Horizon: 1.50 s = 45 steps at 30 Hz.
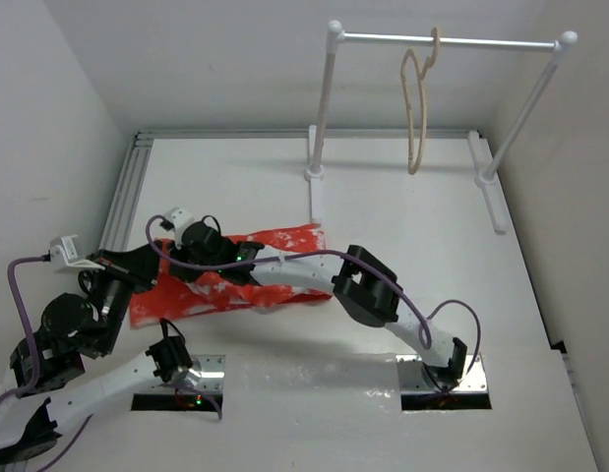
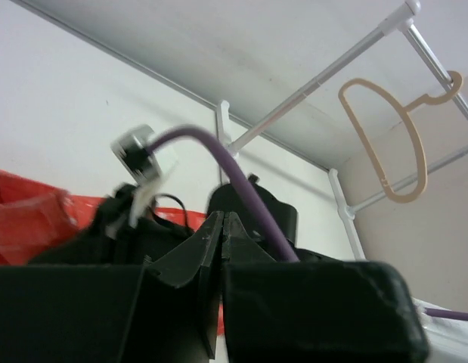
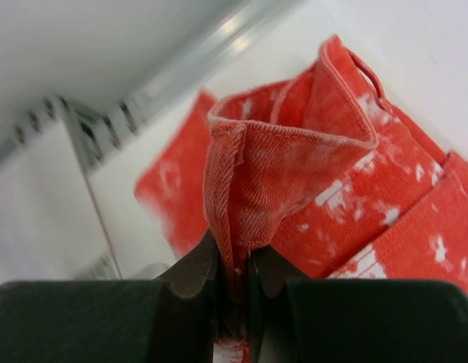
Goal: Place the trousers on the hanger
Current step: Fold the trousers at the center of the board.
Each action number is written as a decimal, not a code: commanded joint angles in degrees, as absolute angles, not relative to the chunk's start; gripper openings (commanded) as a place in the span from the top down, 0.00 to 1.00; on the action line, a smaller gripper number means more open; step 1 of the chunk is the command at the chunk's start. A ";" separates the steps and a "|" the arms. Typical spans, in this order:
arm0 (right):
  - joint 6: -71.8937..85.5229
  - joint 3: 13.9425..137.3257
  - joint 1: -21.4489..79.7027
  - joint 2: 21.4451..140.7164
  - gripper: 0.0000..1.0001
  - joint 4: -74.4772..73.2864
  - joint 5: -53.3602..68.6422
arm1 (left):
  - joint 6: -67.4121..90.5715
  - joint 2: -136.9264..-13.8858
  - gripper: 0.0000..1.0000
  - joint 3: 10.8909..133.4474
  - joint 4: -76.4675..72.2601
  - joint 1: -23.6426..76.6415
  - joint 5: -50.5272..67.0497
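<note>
The red-orange trousers (image 1: 282, 242) with white blotches lie crumpled on the white table at centre left. My right arm reaches across them, and my right gripper (image 1: 186, 258) is shut on a raised fold of the trousers (image 3: 294, 166), with the cloth pinched between the jaws (image 3: 235, 261). My left gripper (image 1: 145, 267) is at the trousers' left end, close to the right gripper. It is shut and empty (image 2: 222, 219), with the red cloth (image 2: 26, 215) behind it. The pale wooden hanger (image 1: 414, 108) hangs by its hook from the rail at the back, and also shows in the left wrist view (image 2: 392, 136).
A white rail (image 1: 452, 41) on two posts with long feet stands at the back right. An aluminium strip (image 1: 127, 197) runs along the table's left edge. White walls close in the left, back and right sides.
</note>
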State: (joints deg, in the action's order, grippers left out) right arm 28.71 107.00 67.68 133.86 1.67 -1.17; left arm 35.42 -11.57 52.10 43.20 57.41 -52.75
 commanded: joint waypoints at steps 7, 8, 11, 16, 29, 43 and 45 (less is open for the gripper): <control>35.43 113.12 70.40 141.35 0.31 15.36 4.23 | 37.09 -10.99 0.98 54.40 45.87 58.80 -55.90; 34.38 108.85 70.23 135.24 0.25 17.29 3.00 | 37.70 -10.81 0.98 54.49 46.66 58.80 -56.16; 32.08 96.71 68.74 126.77 0.15 19.68 -1.74 | 37.62 -10.72 0.98 54.49 46.06 59.15 -57.13; 39.61 76.45 60.57 109.89 0.21 23.19 -2.29 | 34.64 -13.79 0.97 53.35 40.45 59.59 -55.02; 43.85 36.14 50.37 89.91 1.00 26.26 -8.79 | 39.46 -37.86 0.94 38.15 19.78 59.15 -43.25; 43.68 29.44 50.01 83.85 0.77 23.91 -12.83 | 45.97 -48.25 0.92 19.42 5.36 38.58 -29.53; 41.75 34.26 49.66 85.07 0.53 19.62 -13.18 | 47.54 -47.99 0.90 17.51 6.24 36.48 -29.62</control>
